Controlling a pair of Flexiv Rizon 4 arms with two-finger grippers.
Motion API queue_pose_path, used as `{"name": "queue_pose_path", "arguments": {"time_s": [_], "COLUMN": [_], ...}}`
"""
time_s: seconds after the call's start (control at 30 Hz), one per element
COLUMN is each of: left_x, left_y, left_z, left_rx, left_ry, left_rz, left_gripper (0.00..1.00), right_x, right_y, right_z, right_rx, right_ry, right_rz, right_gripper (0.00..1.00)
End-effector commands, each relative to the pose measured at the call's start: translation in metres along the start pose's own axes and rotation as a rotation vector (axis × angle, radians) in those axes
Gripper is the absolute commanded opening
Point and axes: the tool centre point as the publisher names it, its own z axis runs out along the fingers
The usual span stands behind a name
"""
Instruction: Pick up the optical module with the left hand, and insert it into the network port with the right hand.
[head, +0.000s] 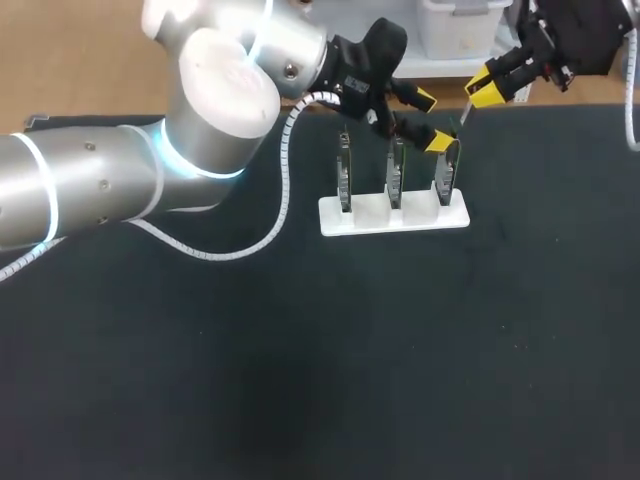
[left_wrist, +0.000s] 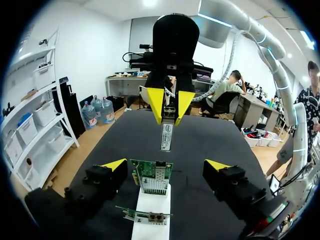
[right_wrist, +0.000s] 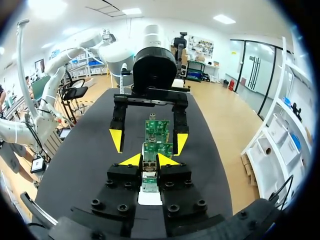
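My right gripper (left_wrist: 169, 112) is pinching the optical module (left_wrist: 166, 136) between closed tips, holding it close by the end network card (left_wrist: 152, 176). My left gripper (left_wrist: 166, 164) is gaping wide, straddling that card, seemingly without touching, and crowding its port. The card is standing upright with two other cards (head: 345, 178) in a white stand (head: 395, 215) on the black table (head: 300, 380).

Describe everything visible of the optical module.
The optical module is a slim, silvery, metal-looking bar with a small label on its face. One end is pinched between the yellow tips of the right gripper, the only thing touching it. Its free end points at the edge of the nearest green network card, which stands in the white rack. A small gap separates module and card, so it is not yet inserted.
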Motion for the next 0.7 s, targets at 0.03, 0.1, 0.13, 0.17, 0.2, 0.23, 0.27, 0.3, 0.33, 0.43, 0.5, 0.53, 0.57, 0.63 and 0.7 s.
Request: {"name": "queue_pose_path", "arguments": {"time_s": [0.03, 0.1, 0.13, 0.17, 0.2, 0.23, 0.27, 0.3, 0.33, 0.43, 0.5, 0.53, 0.57, 0.63, 0.7], "left_x": [0.0013, 0.0019, 0.0020, 0.0021, 0.0022, 0.0023, 0.0023, 0.0023, 0.0021, 0.0018, 0.0017, 0.0016, 0.0016, 0.0016, 0.0010], "left_y": [-0.0066, -0.0081, -0.0089, -0.0095, -0.0100, -0.0104, -0.0106, -0.0108, -0.0111, -0.0114, -0.0115, -0.0118, -0.0121, -0.0121, -0.0118], "left_z": [-0.0003, 0.0005, 0.0010, 0.0014, 0.0018, 0.0020, 0.0021, 0.0021, 0.0021, 0.0019, 0.0018, 0.0018, 0.0021, 0.0026, 0.0036], "left_rx": [-0.012, -0.013, -0.013, -0.013, -0.012, -0.011, -0.010, -0.010, -0.009, -0.005, -0.004, -0.003, -0.002, -0.001, 0.001], "left_ry": [-0.005, -0.009, -0.010, -0.011, -0.011, -0.011, -0.011, -0.011, -0.010, -0.009, -0.008, -0.006, -0.005, -0.005, -0.004], "left_rz": [-0.002, -0.004, -0.004, -0.004, -0.005, -0.006, -0.006, -0.005, -0.004, -0.003, -0.004, -0.004, -0.004, -0.005, -0.005], "left_gripper": [1.00, 1.00, 1.00, 1.00, 1.00, 1.00, 1.00, 1.00, 1.00, 1.00, 1.00, 1.00, 1.00, 1.00, 1.00], "right_x": [-0.0011, -0.0021, -0.0023, -0.0025, -0.0027, -0.0030, -0.0031, -0.0032, -0.0033, -0.0033, -0.0030, -0.0030, -0.0027, -0.0022, -0.0018], "right_y": [0.0017, 0.0024, 0.0027, 0.0029, 0.0033, 0.0037, 0.0040, 0.0041, 0.0045, 0.0049, 0.0055, 0.0056, 0.0057, 0.0060, 0.0063], "right_z": [0.0011, 0.0012, 0.0013, 0.0014, 0.0015, 0.0015, 0.0016, 0.0016, 0.0015, 0.0013, 0.0008, 0.0006, 0.0004, 0.0000, -0.0004], "right_rx": [0.002, 0.002, 0.002, 0.002, 0.001, 0.001, 0.000, -0.001, -0.001, -0.002, -0.002, -0.002, -0.002, -0.003, -0.004], "right_ry": [0.002, 0.000, 0.000, 0.000, -0.001, -0.001, -0.001, -0.001, -0.001, -0.001, 0.000, 0.000, 0.000, 0.001, 0.001], "right_rz": [-0.003, -0.005, -0.006, -0.007, -0.008, -0.009, -0.010, -0.011, -0.012, -0.014, -0.015, -0.015, -0.016, -0.016, -0.016], "right_gripper": [0.00, 0.00, 0.00, 0.00, 0.00, 0.00, 0.00, 0.00, 0.00, 0.00, 0.00, 0.00, 0.00, 0.00, 0.00]}}
